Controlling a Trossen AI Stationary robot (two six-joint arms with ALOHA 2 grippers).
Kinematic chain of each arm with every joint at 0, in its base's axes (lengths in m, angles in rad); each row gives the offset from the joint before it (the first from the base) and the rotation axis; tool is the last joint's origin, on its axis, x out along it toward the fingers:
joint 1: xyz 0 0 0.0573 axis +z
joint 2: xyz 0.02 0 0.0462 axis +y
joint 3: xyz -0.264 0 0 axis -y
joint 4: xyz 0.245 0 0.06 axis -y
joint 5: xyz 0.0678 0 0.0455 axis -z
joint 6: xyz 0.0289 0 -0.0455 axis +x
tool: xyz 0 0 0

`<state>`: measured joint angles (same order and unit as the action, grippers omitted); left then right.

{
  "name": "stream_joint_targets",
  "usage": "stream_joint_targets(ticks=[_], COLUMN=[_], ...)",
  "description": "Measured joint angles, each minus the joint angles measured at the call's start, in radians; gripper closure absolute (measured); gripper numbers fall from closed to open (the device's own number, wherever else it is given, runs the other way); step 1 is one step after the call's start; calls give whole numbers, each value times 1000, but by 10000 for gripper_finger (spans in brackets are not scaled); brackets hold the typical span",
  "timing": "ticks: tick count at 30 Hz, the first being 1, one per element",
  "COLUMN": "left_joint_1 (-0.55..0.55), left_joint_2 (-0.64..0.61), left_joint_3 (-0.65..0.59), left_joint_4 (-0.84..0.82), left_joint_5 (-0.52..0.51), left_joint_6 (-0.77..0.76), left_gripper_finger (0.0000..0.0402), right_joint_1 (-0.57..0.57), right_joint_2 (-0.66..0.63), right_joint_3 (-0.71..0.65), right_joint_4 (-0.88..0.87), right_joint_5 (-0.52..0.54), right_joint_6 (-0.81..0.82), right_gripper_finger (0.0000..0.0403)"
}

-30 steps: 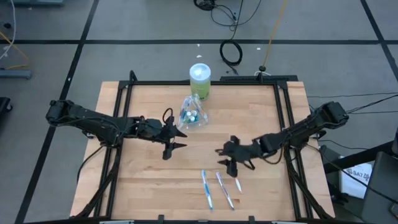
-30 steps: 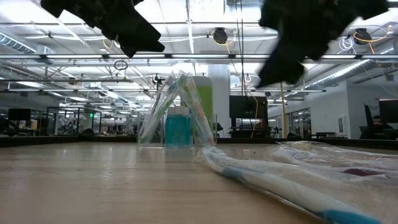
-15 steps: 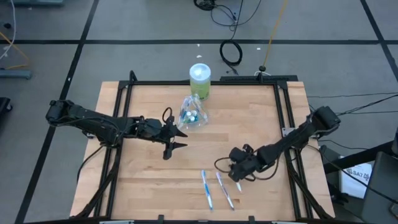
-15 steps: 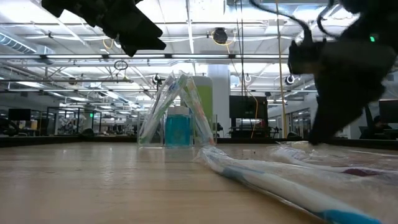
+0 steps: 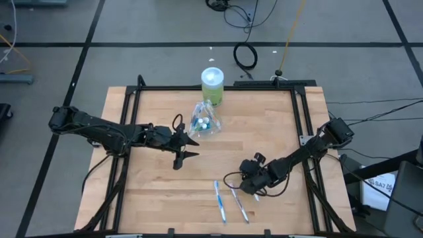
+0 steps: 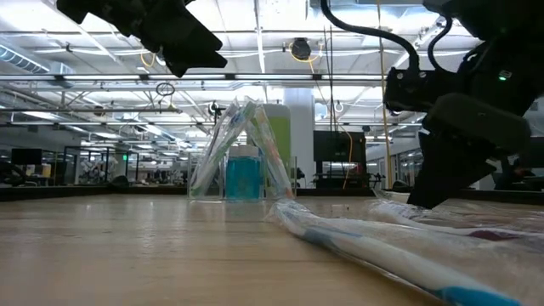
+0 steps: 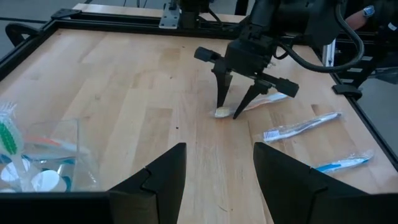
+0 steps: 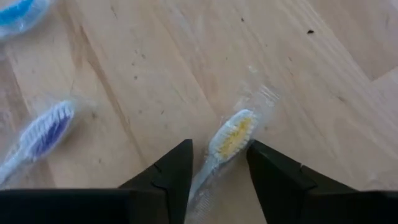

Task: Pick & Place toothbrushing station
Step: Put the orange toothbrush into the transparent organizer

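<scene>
The clear cup (image 5: 203, 122) with toothbrushes and white-capped teal bottles stands on its base on the table, left of the middle toward the far side; it also shows in the left wrist view (image 7: 43, 155). My left gripper (image 5: 185, 148) hovers open and empty just near-left of it. A wrapped yellow-bristled toothbrush (image 8: 231, 135) lies flat on the table. My right gripper (image 5: 254, 188) points down over it, open, with one finger on each side of the brush's head (image 7: 222, 112). I see no touch.
A wrapped blue toothbrush (image 5: 219, 200) and a purple-bristled one (image 5: 238, 202) lie flat near the table's front edge, left of my right gripper. A green container with a pale lid (image 5: 213, 86) stands at the far edge behind the cup. A black frame (image 5: 218, 88) borders the table.
My right gripper has gone toward the table's near edge and down, from above the table to the yellow-bristled toothbrush, and now stands astride its head. The toothbrushes and the cup have stayed where they were.
</scene>
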<state>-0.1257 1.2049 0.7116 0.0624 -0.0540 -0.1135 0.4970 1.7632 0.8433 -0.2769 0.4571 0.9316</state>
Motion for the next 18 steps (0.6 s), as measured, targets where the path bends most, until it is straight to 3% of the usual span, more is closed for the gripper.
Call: stream_joint_targets(ticks=[10,15,18], left_joint_1=[0,0,0], left_joint_2=[0,0,0], left_joint_3=[0,0,0], left_joint_4=[-7,-7,-7], left_joint_5=[0,0,0], left_joint_6=[3,3,3], left_gripper_finger=[211,211,210], right_joint_1=[-14,-19,-47], right_joint_2=[2,-11,-31], right_joint_3=[-2,-6,-8], right_joint_4=[41,125,221], right_joint_5=[15,143,169], right_joint_6=[60,94,8], right_gripper_finger=[388,384,385])
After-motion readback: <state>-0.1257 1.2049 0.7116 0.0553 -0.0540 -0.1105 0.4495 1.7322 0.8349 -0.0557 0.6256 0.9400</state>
